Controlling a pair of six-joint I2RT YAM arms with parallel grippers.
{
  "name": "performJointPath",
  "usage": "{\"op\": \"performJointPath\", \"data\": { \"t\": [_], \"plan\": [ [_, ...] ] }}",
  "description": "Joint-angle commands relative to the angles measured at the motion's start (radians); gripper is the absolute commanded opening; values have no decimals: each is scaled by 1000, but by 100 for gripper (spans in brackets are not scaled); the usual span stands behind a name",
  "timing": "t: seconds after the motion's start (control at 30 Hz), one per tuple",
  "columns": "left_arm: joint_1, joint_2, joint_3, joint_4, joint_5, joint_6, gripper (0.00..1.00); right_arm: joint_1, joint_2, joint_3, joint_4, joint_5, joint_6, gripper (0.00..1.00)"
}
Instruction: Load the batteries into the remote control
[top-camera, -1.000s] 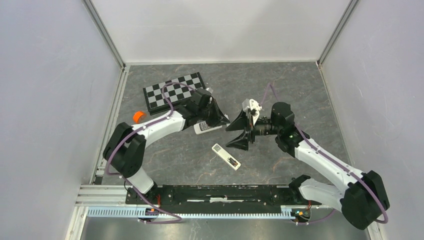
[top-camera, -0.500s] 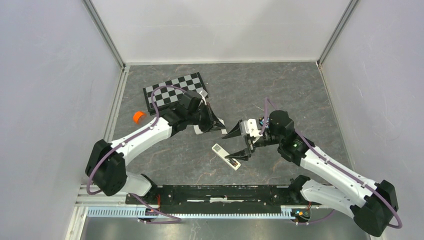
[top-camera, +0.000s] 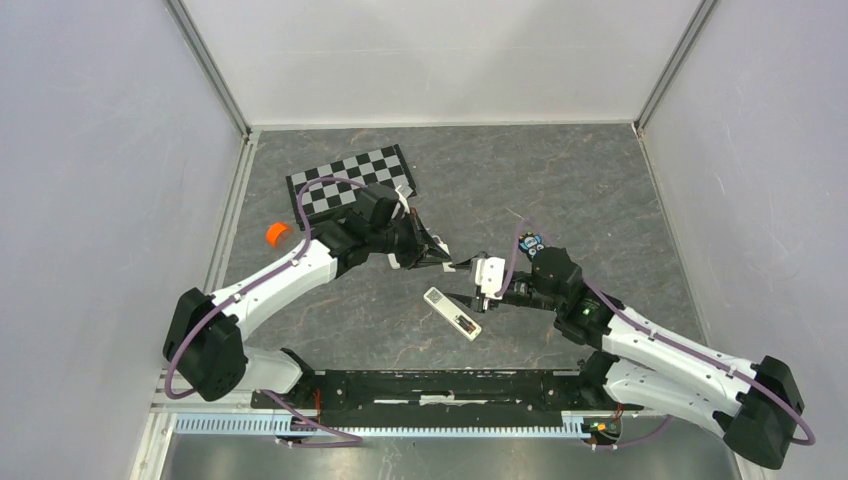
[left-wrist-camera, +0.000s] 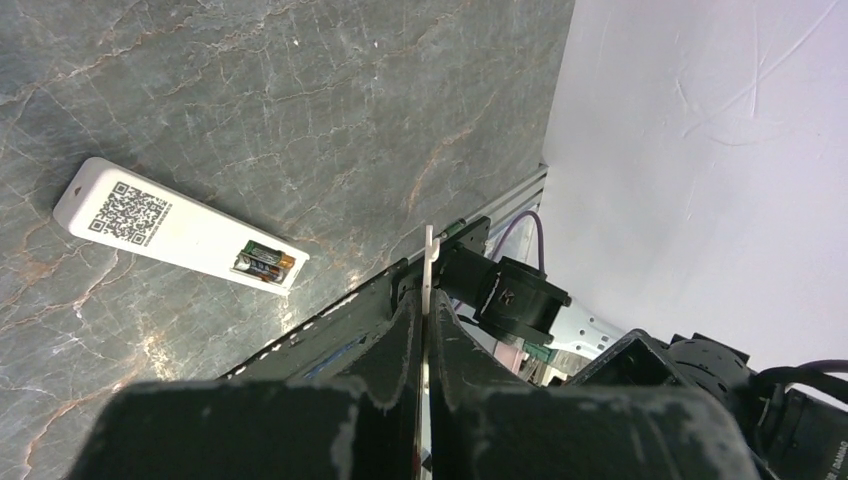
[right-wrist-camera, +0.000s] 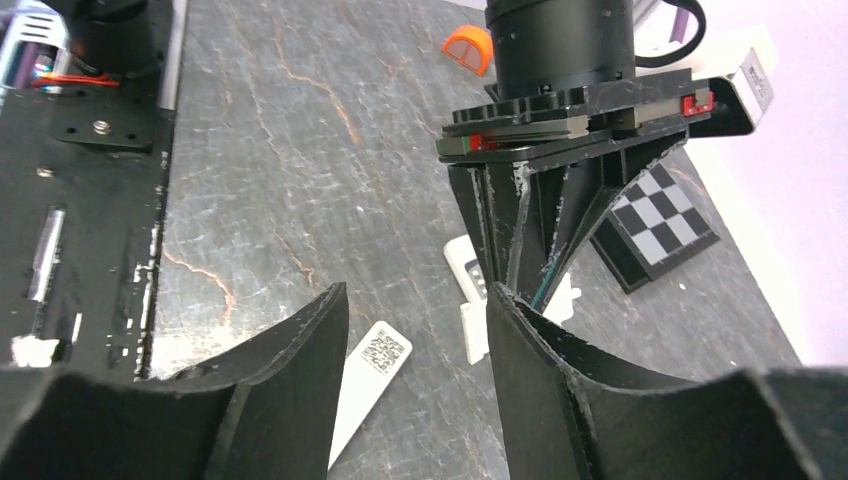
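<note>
1. Right end effector (top-camera: 460, 283) has its jaws partway apart with nothing between them. A second ago they stood wider. It then hung farther from the near edge of the bench (top-camera: 600, 180); it has since come toward that edge and now hangs high over the far end of the remote control (top-camera: 452, 313).
2. Left end effector (top-camera: 445, 260) is clamped on a thin white plate (left-wrist-camera: 429, 270), seen edge-on between its fingers in the left wrist view. Its arm has swung out toward the left edge since a second ago, while the tips have barely shifted. They now point almost tip to tip at the right end effector.
3. The remote control lies flat, back up and at an angle, mid-bench and nearer the near edge. It is in the same spot as a second ago.
4. Its battery recess (left-wrist-camera: 265, 268) is uncovered at the end away from the printed code. A dark battery (left-wrist-camera: 256, 264) lies inside; whether a second cell sits beside it I cannot tell.
5. A shorter white remote (right-wrist-camera: 462, 268) lies partly under the left end effector. The checkered board (top-camera: 350, 185) toward the far left corner and the orange piece (top-camera: 277, 234) near the left edge have not moved.
</note>
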Motion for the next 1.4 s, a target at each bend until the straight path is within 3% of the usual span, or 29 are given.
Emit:
{"op": "performJointPath", "data": {
  "t": [0.0,0.4,0.6,0.83,1.2,1.27,1.37],
  "plan": [
    [3,-36,8,-4,33,-46,2,47,-2,-4,40,158,-91,58],
    [2,-46,5,-2,46,-72,2,154,26,-66,87,409,-221,53],
    [2,-47,0,-1,49,-79,2,177,35,-103,204,464,-227,47],
    [2,-45,-3,6,54,-86,2,188,55,-110,267,513,-239,46],
    [2,-52,-4,6,57,-98,2,200,78,-103,279,546,-243,19],
    [2,-54,-5,7,59,-100,2,201,83,-103,280,554,-247,19],
    [2,-55,-6,12,65,-107,2,206,88,-103,282,561,-261,28]
  ]
}}
